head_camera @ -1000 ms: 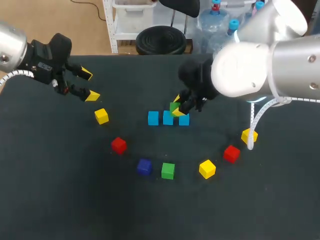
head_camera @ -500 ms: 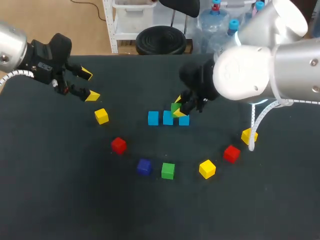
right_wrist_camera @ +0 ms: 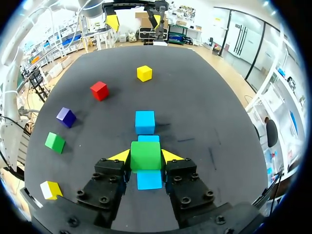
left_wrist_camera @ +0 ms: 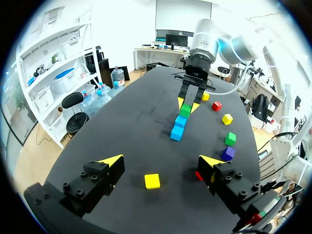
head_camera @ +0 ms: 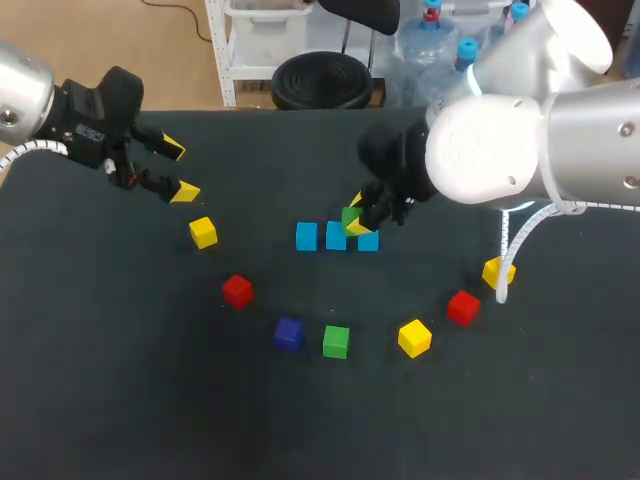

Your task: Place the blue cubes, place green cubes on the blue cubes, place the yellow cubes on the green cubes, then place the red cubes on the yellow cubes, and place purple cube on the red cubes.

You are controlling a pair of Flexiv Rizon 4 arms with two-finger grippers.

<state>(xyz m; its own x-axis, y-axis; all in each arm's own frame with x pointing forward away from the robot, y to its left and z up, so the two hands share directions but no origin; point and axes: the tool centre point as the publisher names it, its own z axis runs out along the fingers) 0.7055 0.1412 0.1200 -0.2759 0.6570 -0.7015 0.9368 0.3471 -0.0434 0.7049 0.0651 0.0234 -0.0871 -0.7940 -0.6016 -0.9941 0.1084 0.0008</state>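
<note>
A dark table (head_camera: 120,400), seen from above, has coloured cubes scattered over it. Near its middle three blue cubes (head_camera: 336,237) lie side by side in a tight row. The right gripper (head_camera: 356,212) comes in from the right side, and its yellow-tipped fingers press on two opposite sides of a green cube (head_camera: 349,215), gripping it. This cube is held directly over the row, above the middle blue cube and the one at the row's right end; whether it touches them cannot be told. In the right wrist view it fills the gap between the fingers, with blue showing both ahead of it and under it. The left gripper (head_camera: 177,170) hangs over the far left part of the table with its fingers spread wide and nothing between them. On the table just beside it lies the first yellow cube (head_camera: 203,232), untouched. Nearer the front edge an arc of loose cubes runs from left to right: the first red cube (head_camera: 237,291), the purple cube (head_camera: 288,333), the loose green cube (head_camera: 336,341) close beside it, the second yellow cube (head_camera: 414,337), the second red cube (head_camera: 462,307) and the third yellow cube (head_camera: 498,271)
</note>
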